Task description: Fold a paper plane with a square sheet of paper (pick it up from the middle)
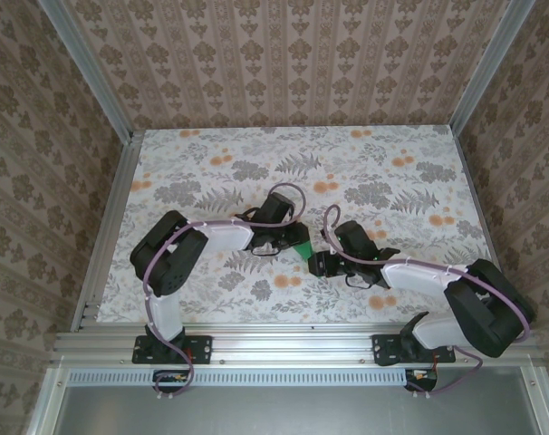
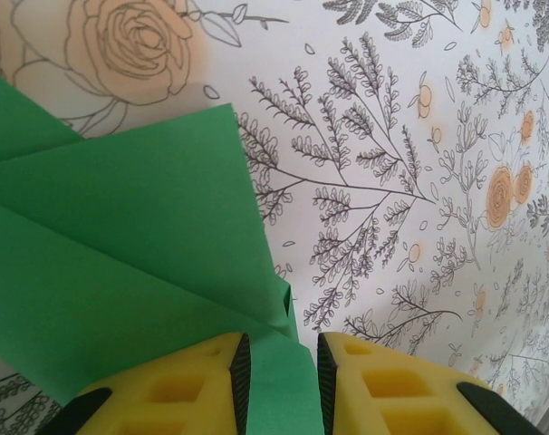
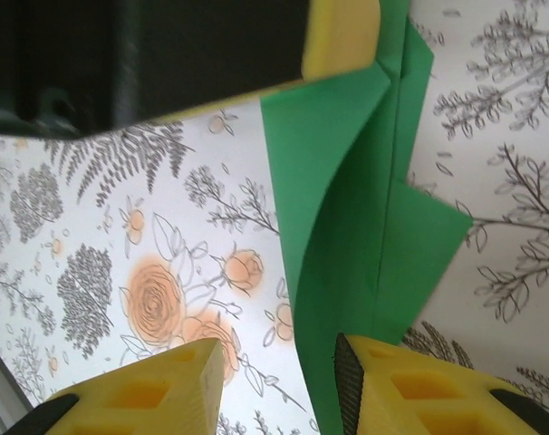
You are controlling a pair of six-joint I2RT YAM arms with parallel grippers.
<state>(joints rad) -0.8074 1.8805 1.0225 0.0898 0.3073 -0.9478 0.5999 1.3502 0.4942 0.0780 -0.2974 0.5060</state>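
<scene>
Pinching the creased bright green paper sheet (image 2: 120, 245), our left gripper (image 2: 282, 364); our right gripper (image 3: 276, 364) wide around its edge

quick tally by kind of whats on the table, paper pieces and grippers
folded green paper: 1
grippers: 2 (left gripper, right gripper)
total: 3

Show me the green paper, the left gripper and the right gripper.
green paper (image 2: 120, 245), left wrist view, flat middle of the folded sheet.
left gripper (image 2: 282, 362), left wrist view, gap between its jaws.
right gripper (image 3: 276, 362), right wrist view, gap between its jaws.
</scene>
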